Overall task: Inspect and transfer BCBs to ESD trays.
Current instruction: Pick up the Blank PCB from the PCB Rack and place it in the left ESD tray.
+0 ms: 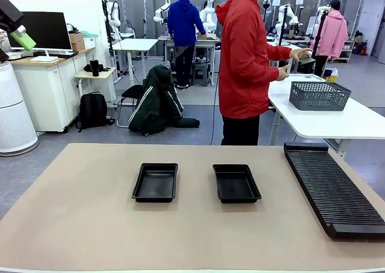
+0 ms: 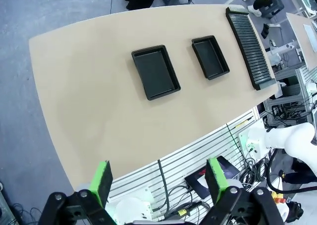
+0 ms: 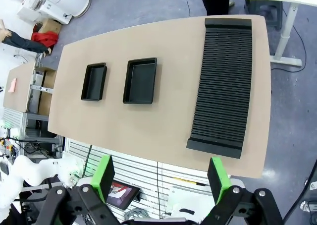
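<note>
Two empty black ESD trays lie side by side at the middle of the tan table: the left one (image 1: 155, 182) (image 2: 155, 72) (image 3: 93, 81) and the right one (image 1: 236, 183) (image 2: 210, 57) (image 3: 140, 80). No BCBs are in view. My left gripper (image 2: 161, 180) hangs high above the table's near edge, open, nothing between its green pads. A part of it shows at the top left of the front view (image 1: 18, 33). My right gripper (image 3: 161, 178) is also raised high above the near edge, open and empty.
A long black ribbed rack (image 1: 334, 189) (image 3: 223, 81) (image 2: 248, 44) lies along the table's right side. A person in a red hoodie (image 1: 243, 62) stands beyond the far edge, turned to a white table holding a dark mesh basket (image 1: 319, 95).
</note>
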`<act>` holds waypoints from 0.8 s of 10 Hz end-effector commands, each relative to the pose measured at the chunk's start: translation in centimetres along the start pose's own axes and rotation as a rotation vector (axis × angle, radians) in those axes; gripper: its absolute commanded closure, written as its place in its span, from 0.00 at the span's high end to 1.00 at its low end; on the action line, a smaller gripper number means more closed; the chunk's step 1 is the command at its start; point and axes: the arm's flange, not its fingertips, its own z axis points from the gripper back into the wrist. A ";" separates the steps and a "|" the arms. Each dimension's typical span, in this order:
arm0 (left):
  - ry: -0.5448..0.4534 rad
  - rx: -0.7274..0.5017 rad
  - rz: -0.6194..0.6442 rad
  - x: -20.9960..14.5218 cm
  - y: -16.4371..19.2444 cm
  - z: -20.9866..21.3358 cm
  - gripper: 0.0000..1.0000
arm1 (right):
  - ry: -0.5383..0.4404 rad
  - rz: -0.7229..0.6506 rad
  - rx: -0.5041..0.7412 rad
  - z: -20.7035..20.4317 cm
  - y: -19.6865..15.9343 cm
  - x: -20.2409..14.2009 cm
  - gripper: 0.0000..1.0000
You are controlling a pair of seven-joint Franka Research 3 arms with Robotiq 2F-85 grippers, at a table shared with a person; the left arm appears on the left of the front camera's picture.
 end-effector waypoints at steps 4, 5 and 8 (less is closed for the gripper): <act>0.006 0.003 0.016 -0.9 -0.1 0.3 1.00 | 0.016 0.027 0.041 0.7 0.5 0.5 1.00; 0.001 0.016 0.019 -1.1 -0.2 0.6 1.00 | 0.016 0.023 0.048 0.8 0.5 0.5 1.00; -0.011 0.026 0.006 -1.2 -0.5 0.8 1.00 | 0.019 0.020 0.056 0.7 0.4 0.3 1.00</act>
